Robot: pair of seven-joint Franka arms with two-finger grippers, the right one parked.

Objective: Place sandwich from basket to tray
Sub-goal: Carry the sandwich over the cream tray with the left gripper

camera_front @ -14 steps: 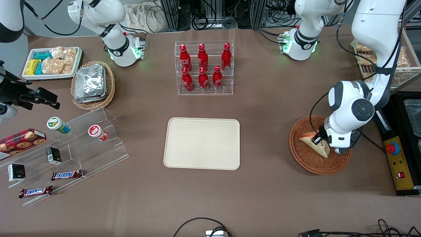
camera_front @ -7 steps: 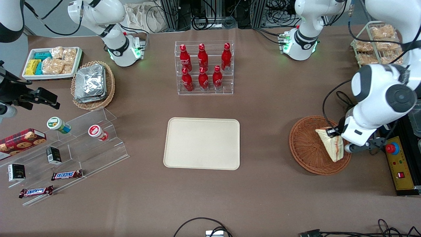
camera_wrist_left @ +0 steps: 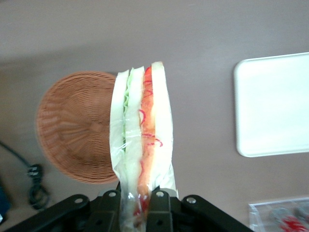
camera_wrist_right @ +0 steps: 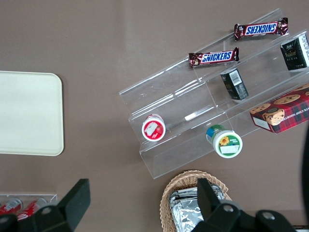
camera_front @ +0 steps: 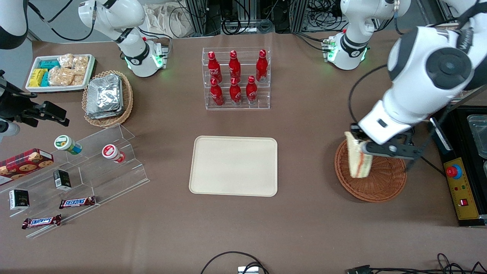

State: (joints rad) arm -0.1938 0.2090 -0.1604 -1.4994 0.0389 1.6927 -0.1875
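Sandwich (camera_front: 359,160) hangs edge-down above the tray-side rim of the round wicker basket (camera_front: 380,182), lifted clear of it. Toward the parked arm's end, the cream tray (camera_front: 234,166) lies bare on brown table, well apart. Farther from the camera stands a rack of red bottles (camera_front: 236,78). The gripper (camera_wrist_left: 137,199) pinches the sandwich's wrapped corner between closed fingers (camera_wrist_left: 157,205).
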